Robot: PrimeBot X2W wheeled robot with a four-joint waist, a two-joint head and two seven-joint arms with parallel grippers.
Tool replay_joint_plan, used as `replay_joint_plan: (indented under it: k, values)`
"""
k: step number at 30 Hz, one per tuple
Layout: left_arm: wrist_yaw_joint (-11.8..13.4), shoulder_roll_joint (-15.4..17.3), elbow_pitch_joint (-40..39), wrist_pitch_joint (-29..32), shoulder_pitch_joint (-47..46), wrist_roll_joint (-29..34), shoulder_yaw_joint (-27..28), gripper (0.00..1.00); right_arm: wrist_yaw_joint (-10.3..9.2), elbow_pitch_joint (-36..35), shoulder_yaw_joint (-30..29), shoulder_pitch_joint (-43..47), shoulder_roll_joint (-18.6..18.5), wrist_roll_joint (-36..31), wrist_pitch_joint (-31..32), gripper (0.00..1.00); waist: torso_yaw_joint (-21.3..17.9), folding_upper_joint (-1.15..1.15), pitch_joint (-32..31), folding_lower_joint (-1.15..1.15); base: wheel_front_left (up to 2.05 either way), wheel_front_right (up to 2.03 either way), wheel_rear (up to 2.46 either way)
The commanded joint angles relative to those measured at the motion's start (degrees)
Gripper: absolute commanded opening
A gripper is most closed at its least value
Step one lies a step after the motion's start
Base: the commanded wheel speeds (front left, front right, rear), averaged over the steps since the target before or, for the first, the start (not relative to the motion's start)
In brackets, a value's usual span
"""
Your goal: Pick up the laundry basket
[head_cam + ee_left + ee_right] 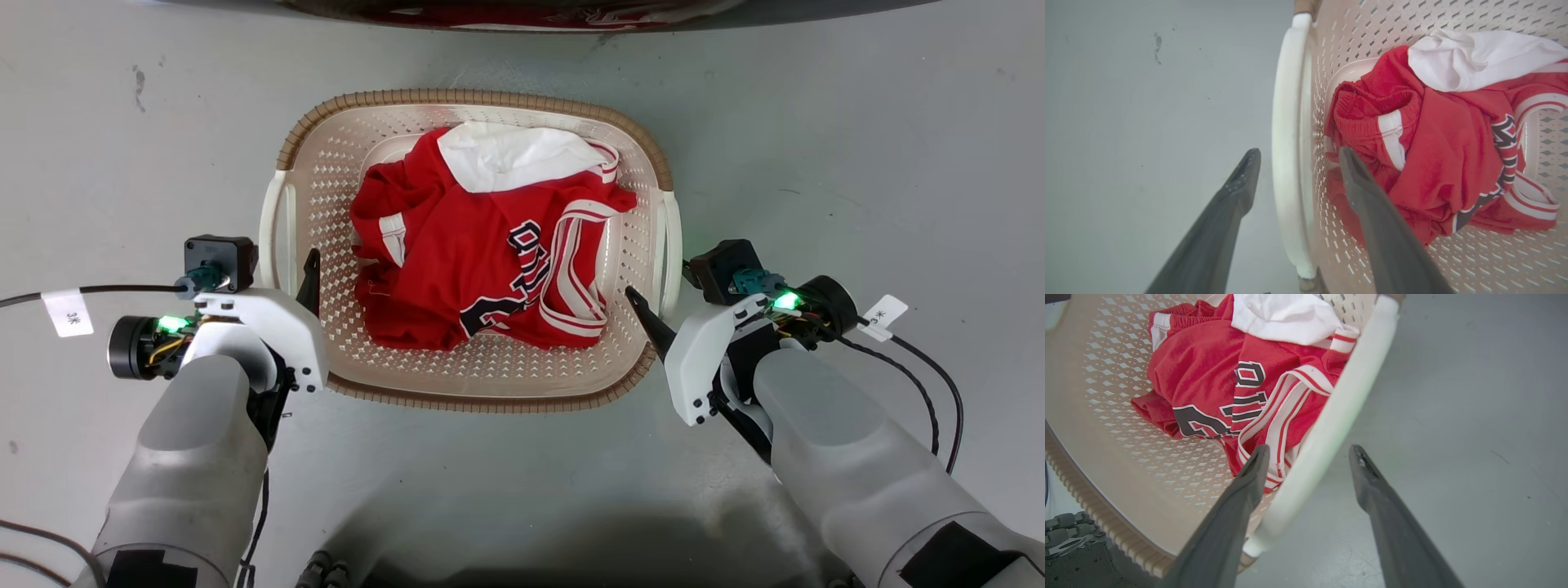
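Straddling the side handles (1286, 122) of the laundry basket (473, 98), I am holding the left claw (1298, 152) and right claw (1309, 449) wide open and empty — one finger inside, one outside — to clamp evenly.

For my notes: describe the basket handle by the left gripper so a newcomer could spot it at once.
On the grey floor sits the cream laundry basket holding red clothes. Along its side on the robot's left runs a smooth white handle, between the open fingers of the left gripper. Unlike the ribbed brown rim it is plain white, and its twin opposite lies by the right gripper.
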Motion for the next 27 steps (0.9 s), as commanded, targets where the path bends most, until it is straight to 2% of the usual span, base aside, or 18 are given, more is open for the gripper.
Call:
replay_joint_plan:
  k: [1,2,3,13,27]
  values:
    - [0.1,-0.1,0.1,-0.1,-0.8,0.4,-0.2,1.0,-0.04,0.2,0.2,-0.9,0.0,0.1,0.0,1.0,0.0,0.0,0.1,0.0,0.0,0.0,0.0]
    - [0.3,-0.2,0.1,-0.1,-0.8,0.4,-0.2,0.38,-0.04,0.4,0.3,-1.1,0.0,0.2,0.0,0.4,0.0,0.0,0.2,0.0,0.0,0.0,0.0]
    - [0.4,-0.3,0.2,-0.1,-0.8,0.4,-0.4,0.0,-0.04,0.6,0.3,-1.2,0.0,0.4,0.0,0.0,0.1,0.0,0.3,0.0,0.0,0.0,0.0]
    - [0.1,-1.8,0.9,-0.1,-0.4,0.0,-1.4,0.0,0.18,1.8,1.8,-0.7,0.0,1.4,0.1,0.0,0.5,0.0,-1.1,0.0,0.0,0.0,0.0]
    - [-0.1,-4.3,3.2,-0.1,3.9,-3.6,-4.3,0.0,0.32,1.4,5.5,4.5,0.4,4.5,4.2,0.0,-0.2,0.0,-11.9,0.0,0.0,0.0,0.0]
